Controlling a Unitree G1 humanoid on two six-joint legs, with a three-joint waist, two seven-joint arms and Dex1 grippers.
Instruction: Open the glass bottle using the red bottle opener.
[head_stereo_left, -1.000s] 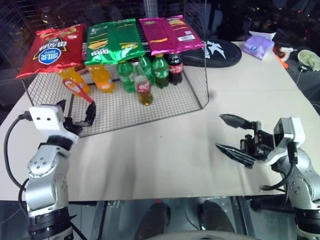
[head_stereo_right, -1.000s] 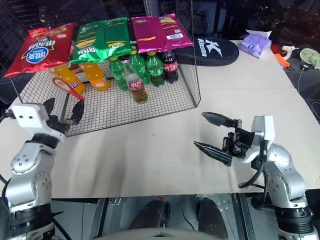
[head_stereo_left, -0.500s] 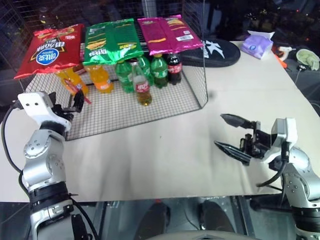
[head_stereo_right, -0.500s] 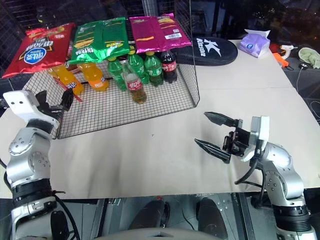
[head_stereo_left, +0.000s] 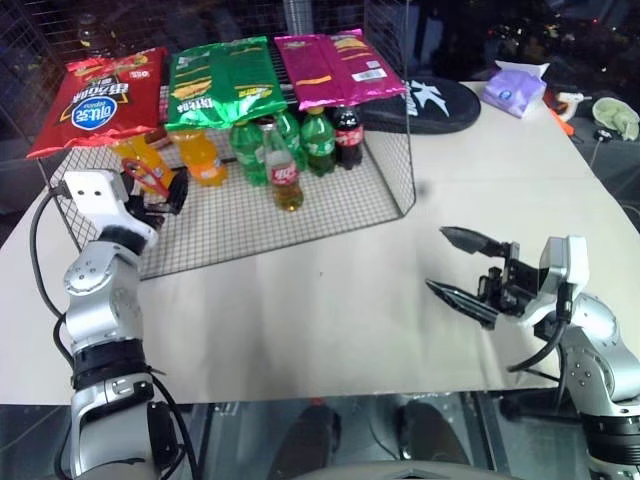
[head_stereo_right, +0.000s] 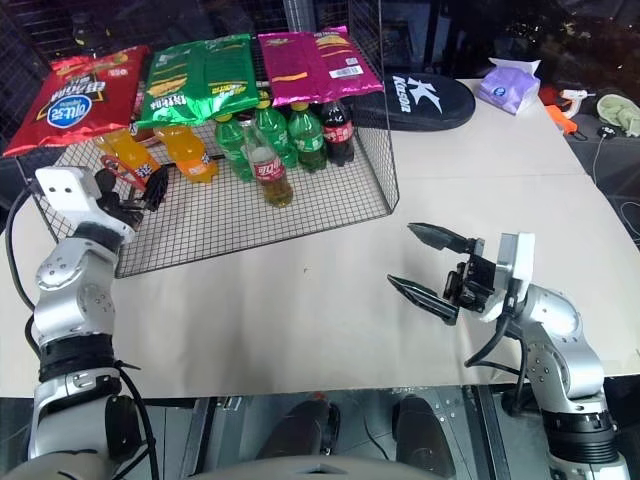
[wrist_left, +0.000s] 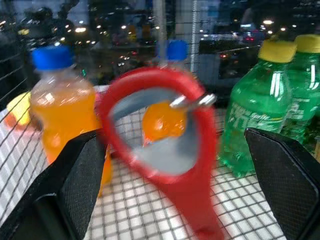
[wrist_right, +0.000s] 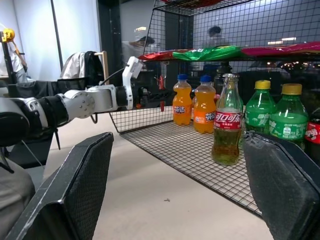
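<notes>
Left tool (wrist_left: 165, 165) spread wide, red bottle opener (wrist_left: 160, 150) framed between its fingers — not yet pinched. Handle is best gripped low, ring head kept free. Glass bottle (head_stereo_left: 287, 170) stands on wire rack (head_stereo_left: 300, 215). Right tool (head_stereo_left: 470, 268) spread, empty, over table (head_stereo_left: 330, 310).

Wire rack (head_stereo_left: 390, 190) on tabletop (head_stereo_left: 330, 300) holds orange soda bottles (head_stereo_left: 200, 155), green bottles (head_stereo_left: 320, 140), cola bottle (head_stereo_left: 350, 135); chip bags (head_stereo_left: 220, 80) on top.
</notes>
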